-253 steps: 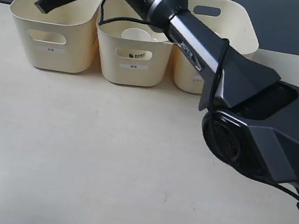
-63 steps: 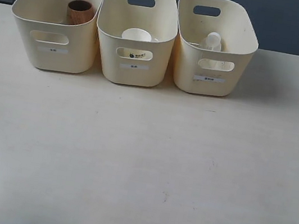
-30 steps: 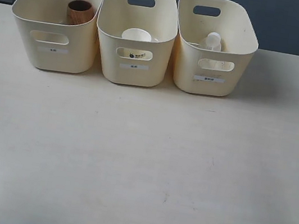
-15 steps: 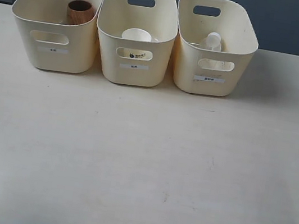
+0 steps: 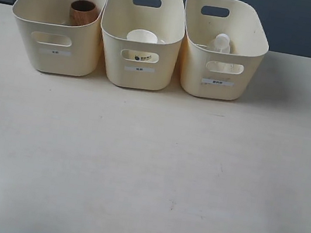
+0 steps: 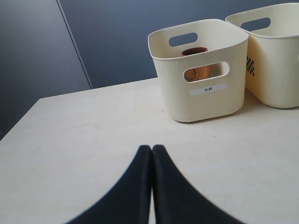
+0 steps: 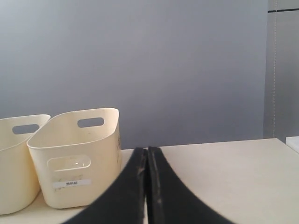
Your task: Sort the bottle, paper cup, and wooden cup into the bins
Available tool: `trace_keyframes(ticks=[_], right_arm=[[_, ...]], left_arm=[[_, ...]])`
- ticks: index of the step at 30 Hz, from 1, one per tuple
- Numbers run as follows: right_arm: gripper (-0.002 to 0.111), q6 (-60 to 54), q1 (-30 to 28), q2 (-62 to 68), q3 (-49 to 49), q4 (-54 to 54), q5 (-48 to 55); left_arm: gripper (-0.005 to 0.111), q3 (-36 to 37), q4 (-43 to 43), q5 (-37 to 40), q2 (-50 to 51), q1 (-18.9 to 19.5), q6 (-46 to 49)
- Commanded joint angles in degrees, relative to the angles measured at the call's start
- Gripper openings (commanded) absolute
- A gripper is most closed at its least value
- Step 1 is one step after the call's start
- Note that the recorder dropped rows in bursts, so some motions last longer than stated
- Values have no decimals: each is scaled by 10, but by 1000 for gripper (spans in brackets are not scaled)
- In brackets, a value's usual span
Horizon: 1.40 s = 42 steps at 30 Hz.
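Note:
Three cream-yellow bins stand in a row at the back of the table. The left bin holds the brown wooden cup, also showing through that bin's handle cutout as the wooden cup. In the middle bin stands the white paper cup. The clear bottle with its white cap is in the right bin. Neither arm appears in the exterior view. My left gripper is shut and empty over bare table, short of the left bin. My right gripper is shut and empty beside the right bin.
A dark blue-grey wall runs behind the bins. The pale table stretches in front of them to the near edge. In the left wrist view the table's far edge lies beside the left bin.
The big dark arm that reached over the left bin 8.4 s ago has left the exterior view. Over the last second nothing has moved.

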Motion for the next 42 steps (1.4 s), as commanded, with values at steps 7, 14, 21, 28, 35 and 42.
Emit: trace_keyframes(ticks=[7,14,21,28,35,42], right_arm=[[-1,-3,27,-3,1,-3,-28],[-1,-121,50,-3,1,79,21],[-1,-476,55,-3,1,385,37],[-1,-486,55,-3,1,381,16],[-1,-488,7,-3,1,376,23],[-1,-488,-4,-3,1,385,25]], left_arm=[[0,-3,0,-3,2,1,-3],[0,-3,0,-3,2,1,-3],[0,-3,0,-3,2,1,-3],[0,-3,0,-3,2,1,-3],[0,-3,0,-3,2,1,-3],[0,-3,0,-3,2,1,-3]])
